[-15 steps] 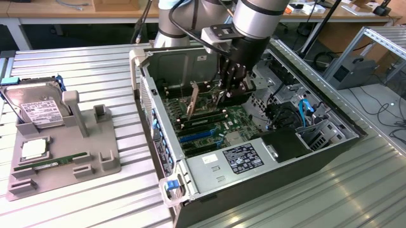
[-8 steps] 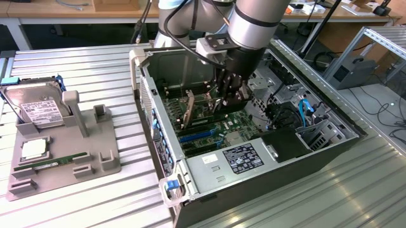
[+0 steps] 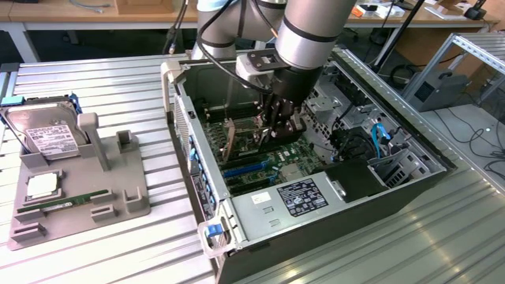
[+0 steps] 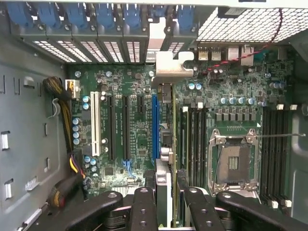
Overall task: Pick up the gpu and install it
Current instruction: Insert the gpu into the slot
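The gpu (image 3: 239,139) stands on edge inside the open computer case (image 3: 261,228), over the green motherboard (image 4: 130,120). My gripper (image 3: 281,125) reaches down into the case and is shut on the card's end away from the bracket. In the wrist view the gpu (image 4: 166,144) shows edge-on, running beside the long blue slot (image 4: 155,127). Its silver bracket (image 4: 169,63) is still short of the row of rear slot covers. The black fingers (image 4: 144,207) of the gripper (image 4: 166,204) press on both sides of the card. Whether the card sits fully down in the slot I cannot tell.
A grey holder (image 3: 118,204) on the exterior view's left carries a hard drive (image 3: 47,139), a processor (image 3: 44,184) and a RAM stick (image 3: 63,204). Inside the case are the processor socket (image 4: 233,161), RAM slots (image 4: 195,139), a cable bundle (image 4: 67,125) and blue cables (image 3: 379,139).
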